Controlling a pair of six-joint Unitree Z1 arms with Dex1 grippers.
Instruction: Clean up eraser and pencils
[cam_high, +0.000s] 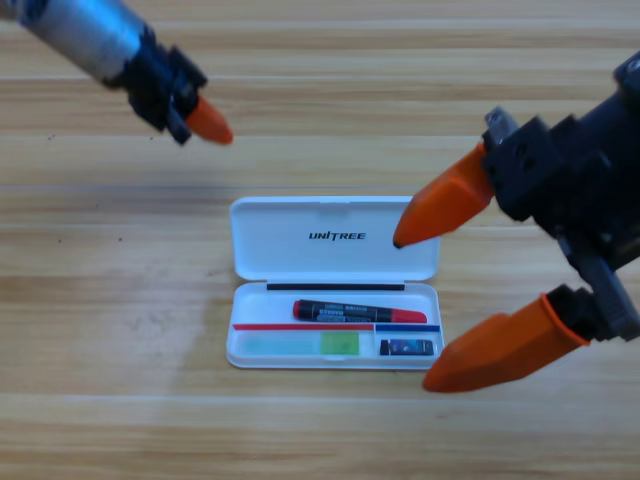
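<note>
The white case (336, 290) lay open in the middle of the wooden table (100, 330), its lid (335, 238) folded back flat toward the far side, the printed name facing up. All three task things were inside the tray. The black pencil (358, 311) with red ends lay lengthwise in the upper part of the tray, tilted a little, its right end slightly lower than its left. Below it, in the lower left compartment, lay the green pencil (300, 344), its pale half to the left and its lime half to the right. The eraser (407, 347) sat in the small lower right compartment, just beside the green pencil's end but parted from it by a divider.

The right gripper (415, 310) came in large from the right edge and hung over the right end of the case. Its two orange jaws stood wide apart with nothing between them but the case below. The upper jaw's tip lay over the lid's right part, near the printed name. The lower jaw's tip reached past the tray's lower right corner, over the table, close to the eraser's compartment.

The left gripper (205, 122) was moving at the upper left, well apart from the case, pointing down and to the right. Only one orange jaw tip showed there, so I could not tell whether that claw was apart or together.
</note>
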